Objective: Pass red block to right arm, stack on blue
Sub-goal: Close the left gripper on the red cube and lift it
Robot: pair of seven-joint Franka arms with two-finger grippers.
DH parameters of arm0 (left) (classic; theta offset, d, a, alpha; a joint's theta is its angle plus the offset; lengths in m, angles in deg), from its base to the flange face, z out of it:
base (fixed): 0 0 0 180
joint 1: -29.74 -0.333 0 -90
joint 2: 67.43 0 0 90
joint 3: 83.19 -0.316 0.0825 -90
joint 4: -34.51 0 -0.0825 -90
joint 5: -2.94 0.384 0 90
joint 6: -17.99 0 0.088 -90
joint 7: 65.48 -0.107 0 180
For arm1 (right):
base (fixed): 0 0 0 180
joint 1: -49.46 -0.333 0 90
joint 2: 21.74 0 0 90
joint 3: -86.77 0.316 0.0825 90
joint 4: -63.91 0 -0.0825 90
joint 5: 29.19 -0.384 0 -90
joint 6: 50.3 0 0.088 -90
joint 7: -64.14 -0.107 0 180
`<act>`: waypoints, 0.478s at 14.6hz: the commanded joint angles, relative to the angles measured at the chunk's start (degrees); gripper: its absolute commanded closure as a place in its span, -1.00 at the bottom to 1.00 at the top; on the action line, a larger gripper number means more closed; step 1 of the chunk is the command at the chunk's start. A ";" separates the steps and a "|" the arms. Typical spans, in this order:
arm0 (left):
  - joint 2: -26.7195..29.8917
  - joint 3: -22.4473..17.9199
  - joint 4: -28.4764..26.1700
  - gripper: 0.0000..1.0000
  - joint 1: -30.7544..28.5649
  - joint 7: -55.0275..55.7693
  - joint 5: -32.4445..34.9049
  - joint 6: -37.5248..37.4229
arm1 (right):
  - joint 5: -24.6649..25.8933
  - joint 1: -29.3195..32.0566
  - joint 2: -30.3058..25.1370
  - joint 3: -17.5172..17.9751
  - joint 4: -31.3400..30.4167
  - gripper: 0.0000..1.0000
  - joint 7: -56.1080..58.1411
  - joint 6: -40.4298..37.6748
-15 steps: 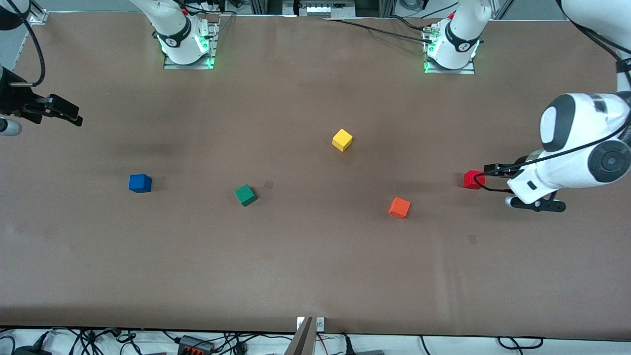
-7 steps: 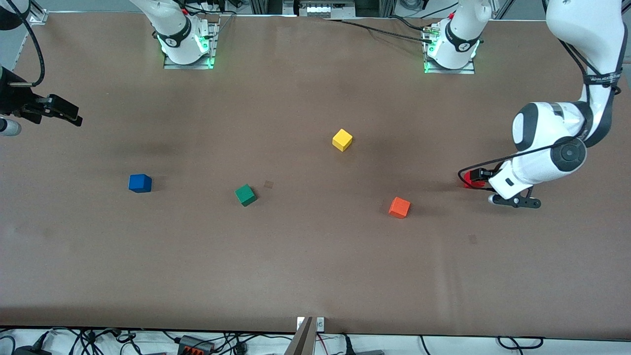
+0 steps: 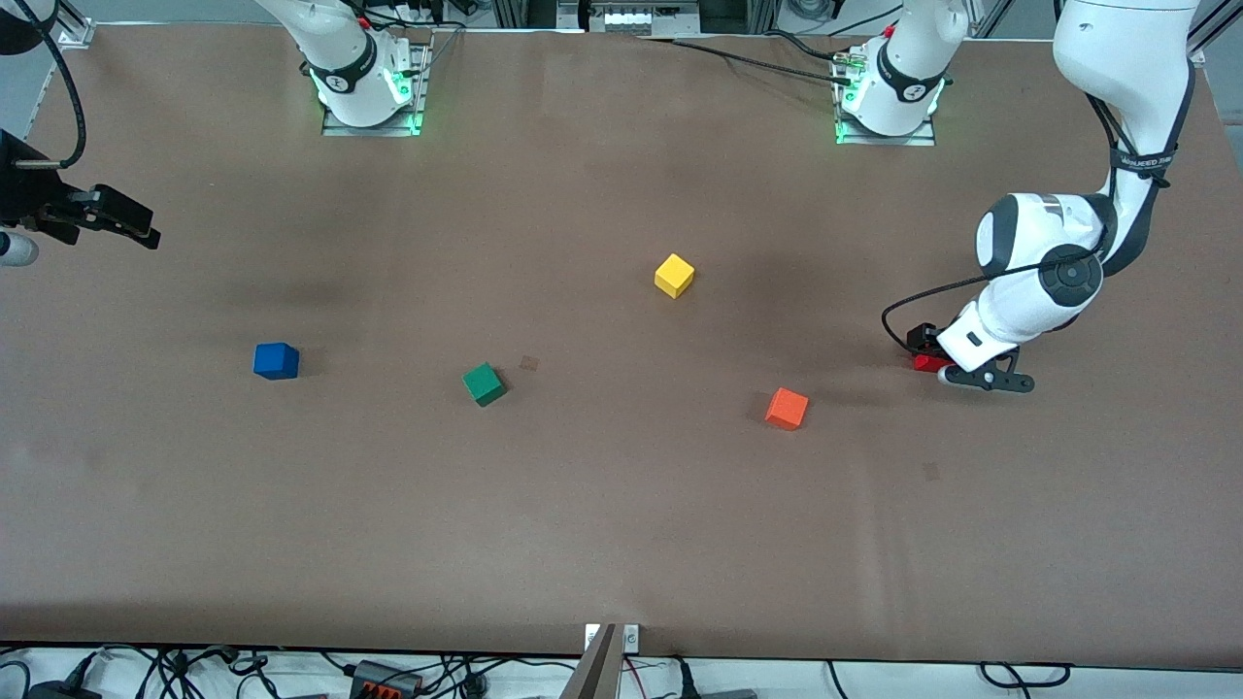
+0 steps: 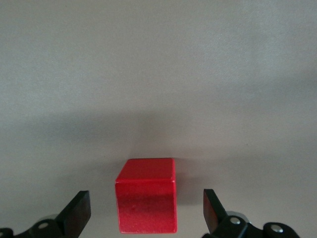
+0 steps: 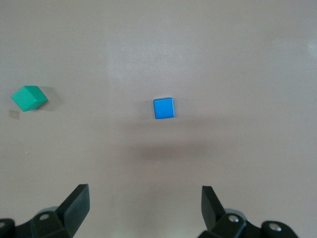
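The small red wooden cube sits on the brown table, toward the left arm's end from the orange cube. The left gripper straddles it, jaws spread, not touching. The right gripper hangs above the dark-blue cube, jaws spread, waiting.

Bare table surrounds the red block, which sits between the left gripper's spread fingers with a gap on each side, the orange block nearby toward the middle.
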 commanded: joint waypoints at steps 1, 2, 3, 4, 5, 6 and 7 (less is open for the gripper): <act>-0.13 -0.06 -0.85 -1.00 -1.39 -0.69 1.40 1.25 | 0.64 0.01 -0.49 0.32 0.24 -1.00 0.61 -0.25; -0.66 -0.06 -1.03 -1.00 -1.40 -0.60 1.40 1.34 | 0.64 0.01 -0.49 0.32 0.24 -1.00 0.61 -0.25; -0.84 -0.06 -1.12 -1.00 -1.57 -0.51 1.40 1.43 | 0.64 0.01 -0.49 0.32 0.24 -1.00 0.61 -0.34; -0.93 -0.06 -1.20 -1.00 -1.66 -0.51 1.40 1.51 | 0.64 -0.08 -0.49 0.32 0.24 -1.00 0.61 -0.34; -1.36 0.03 -1.38 -1.00 -1.84 -0.43 1.40 1.51 | 0.64 -0.08 -0.49 0.32 0.24 -1.00 0.61 -0.34; -1.71 0.03 -1.38 -0.96 -1.84 -0.43 1.40 1.60 | 0.64 -0.25 -0.58 0.40 0.24 -1.00 0.61 -0.34; -1.72 0.03 -1.47 -0.84 -1.75 -0.34 1.40 1.60 | 0.64 -0.34 -0.58 0.40 0.24 -1.00 0.61 -0.43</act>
